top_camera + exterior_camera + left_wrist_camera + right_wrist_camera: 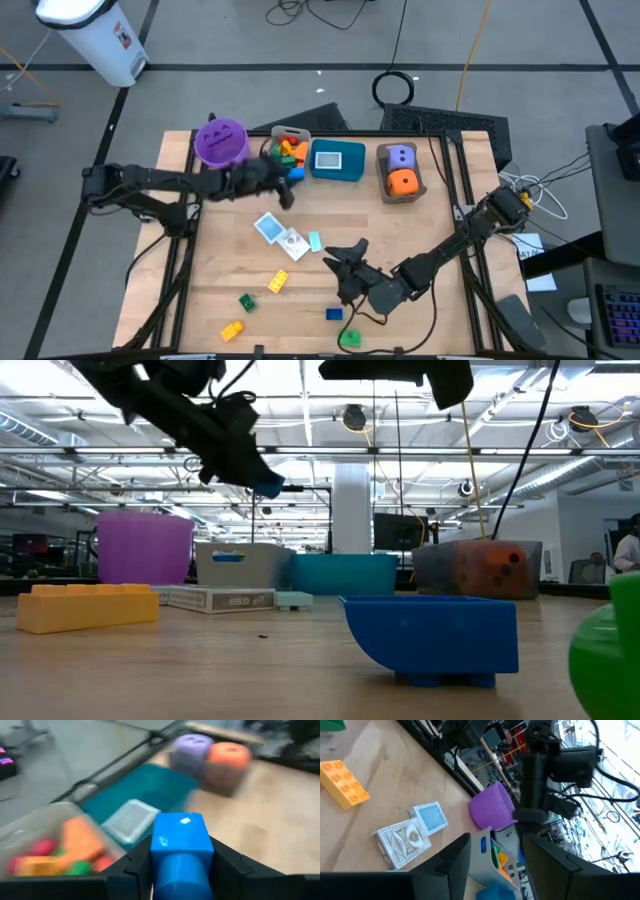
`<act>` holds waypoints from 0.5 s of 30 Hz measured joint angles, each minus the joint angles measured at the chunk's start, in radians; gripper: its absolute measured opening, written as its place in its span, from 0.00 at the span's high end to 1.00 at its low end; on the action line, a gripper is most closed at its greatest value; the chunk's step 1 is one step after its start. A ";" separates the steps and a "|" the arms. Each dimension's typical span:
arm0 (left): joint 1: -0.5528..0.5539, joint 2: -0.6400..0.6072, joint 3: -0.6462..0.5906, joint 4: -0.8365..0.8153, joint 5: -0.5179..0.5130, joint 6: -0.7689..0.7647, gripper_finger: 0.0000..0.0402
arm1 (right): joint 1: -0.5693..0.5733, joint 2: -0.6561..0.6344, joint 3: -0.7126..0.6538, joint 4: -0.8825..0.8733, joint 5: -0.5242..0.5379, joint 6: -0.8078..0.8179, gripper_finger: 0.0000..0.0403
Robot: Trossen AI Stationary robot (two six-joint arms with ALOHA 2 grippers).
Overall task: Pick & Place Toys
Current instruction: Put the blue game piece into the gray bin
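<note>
**Blue brick aloft at the grey bin**

Up at the far edge of the wooden table (400, 235), the left gripper (290, 185) hangs beside the grey plastic bin (290, 150), and its two dark fingers (131, 867) are pinching a bright blue plastic brick (179, 851) between them. You can see that brick again from table height, a blue spot (266, 485) under the dark arm, clear of the tabletop. That grey bin already carries a heap of red, orange, yellow and green bricks (60, 852). Next along the row sits the teal bin (338, 162) with a flat pale card (131, 820) lying inside, and beyond it the brown bin (402, 172), holding the purple soft die (401, 156) and the orange soft die (403, 182), touching one another. At the other end of the row, the purple plastic bucket (220, 142) stands upright.

Down near the front, the right gripper (345, 262) hovers over mid-table, its fingers (451, 857) spread apart with nothing between them. Close by lie two flat white and blue cards (280, 234) and a small teal piece (315, 241). Scattered toward the front edge: a yellow brick (277, 282), a green brick (246, 301), another yellow brick (232, 330), a small blue brick (334, 314) and a green one (349, 339) right at the table's near rim.
</note>
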 joint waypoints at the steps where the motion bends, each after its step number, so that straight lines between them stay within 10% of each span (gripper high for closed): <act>1: 0.030 0.007 0.019 -0.009 -0.001 0.011 0.65 | -0.004 0.000 0.000 -0.003 -0.001 0.006 0.57; 15: 0.334 0.174 0.048 0.052 0.004 -0.029 0.63 | -0.022 0.000 0.000 -0.003 -0.040 0.029 0.58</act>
